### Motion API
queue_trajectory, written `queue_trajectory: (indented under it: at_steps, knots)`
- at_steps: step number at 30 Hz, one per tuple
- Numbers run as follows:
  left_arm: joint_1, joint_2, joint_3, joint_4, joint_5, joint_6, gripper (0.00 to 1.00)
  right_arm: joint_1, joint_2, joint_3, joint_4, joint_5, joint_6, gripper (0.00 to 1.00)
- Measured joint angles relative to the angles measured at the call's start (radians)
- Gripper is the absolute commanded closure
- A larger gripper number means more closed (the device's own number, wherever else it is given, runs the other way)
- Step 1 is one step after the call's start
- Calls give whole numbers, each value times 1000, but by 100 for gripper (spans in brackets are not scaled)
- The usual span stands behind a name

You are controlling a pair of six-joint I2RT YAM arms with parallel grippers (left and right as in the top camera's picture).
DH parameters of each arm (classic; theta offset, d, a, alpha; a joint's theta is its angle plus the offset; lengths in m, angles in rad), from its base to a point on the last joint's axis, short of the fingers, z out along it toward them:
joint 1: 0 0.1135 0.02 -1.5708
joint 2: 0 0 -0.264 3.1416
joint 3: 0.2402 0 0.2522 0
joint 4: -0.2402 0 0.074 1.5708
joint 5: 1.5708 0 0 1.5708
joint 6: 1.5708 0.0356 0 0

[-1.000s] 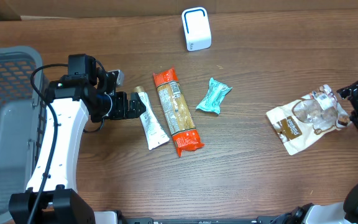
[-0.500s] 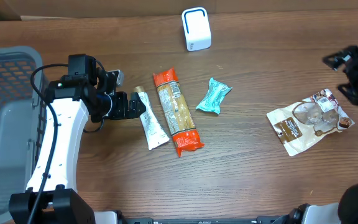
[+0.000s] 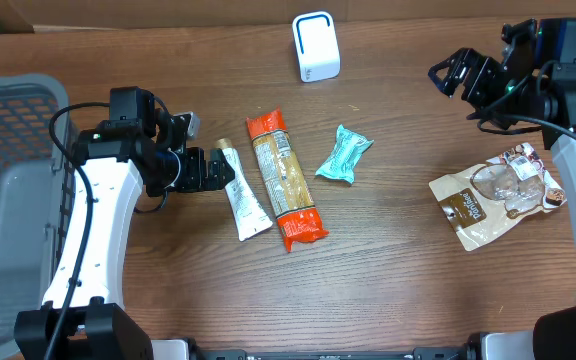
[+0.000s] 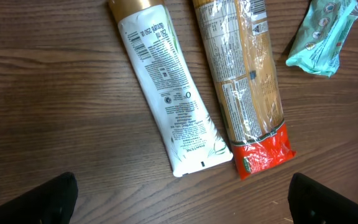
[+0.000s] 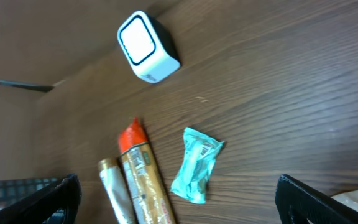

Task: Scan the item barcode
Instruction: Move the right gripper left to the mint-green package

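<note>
The right gripper [image 3: 456,80] has left the brown pouch [image 3: 498,193]. In the earlier overhead frames it sits at the pouch's far edge. Now it hangs up and away from it, and the pouch lies flat on the table [image 3: 398,260], well behind and below its fingers, untouched. Its jaws stand wide with nothing between them; the right wrist view shows only the table and items lying on it in the gap. Ahead of this gripper, well apart, stands the white scanner box [image 5: 148,46], with the teal packet [image 5: 196,165] nearer and lower.

I judge that the pouch has been let go, so this arm has nothing to present to the scanner.

The left gripper [image 3: 213,170] has not shifted across the frames. It hovers with its jaws spread wide and empty. The white Pantene tube [image 4: 169,93] lies directly under it, running away from the fingers with its gold cap at the far end. The spaghetti packet [image 4: 247,81] lies just beside the tube on the gripper's right. None of these items has moved either.

The teal packet looks like the likeliest next item to scan, but no grasp has begun. Its printed face is up, and I cannot pick out a barcode.
</note>
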Motion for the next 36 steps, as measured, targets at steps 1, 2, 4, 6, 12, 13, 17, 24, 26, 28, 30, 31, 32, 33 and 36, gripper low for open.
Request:
queue_trajectory:
  at_steps: [1,2,4,6,12,13,17,24,26,28,30,31,32,33,36]
  knots:
    - [0,0,0,0,0,0,0,2,0,0,-13,14,0,0]
    - [0,0,0,0,0,0,0,2,0,0,-21,21,0,0]
    - [0,0,0,0,0,0,0,2,0,0,-23,25,2,0]
    - [0,0,0,0,0,0,0,9,0,0,-23,21,1,0]
    - [0,0,0,0,0,0,0,100,24,0,-27,23,14,0]
    - [0,0,0,0,0,0,0,113,32,0,-27,24,17,0]
    - [0,0,0,0,0,0,0,178,116,0,-20,24,44,2]
    - [0,0,0,0,0,0,0,270,282,0,-21,63,148,6]
    - [0,0,0,0,0,0,0,294,321,0,-20,90,192,9]
    - [0,0,0,0,0,0,0,312,356,0,-10,105,229,14]
    - [0,0,0,0,0,0,0,332,394,0,5,120,266,22]
    - [0,0,0,0,0,0,0,340,412,0,14,123,276,30]
    - [0,0,0,0,0,0,0,347,428,0,26,126,284,36]
    - [0,0,0,0,0,0,1,357,449,0,48,130,295,45]
    - [0,0,0,1,0,0,0,393,496,0,108,151,298,74]
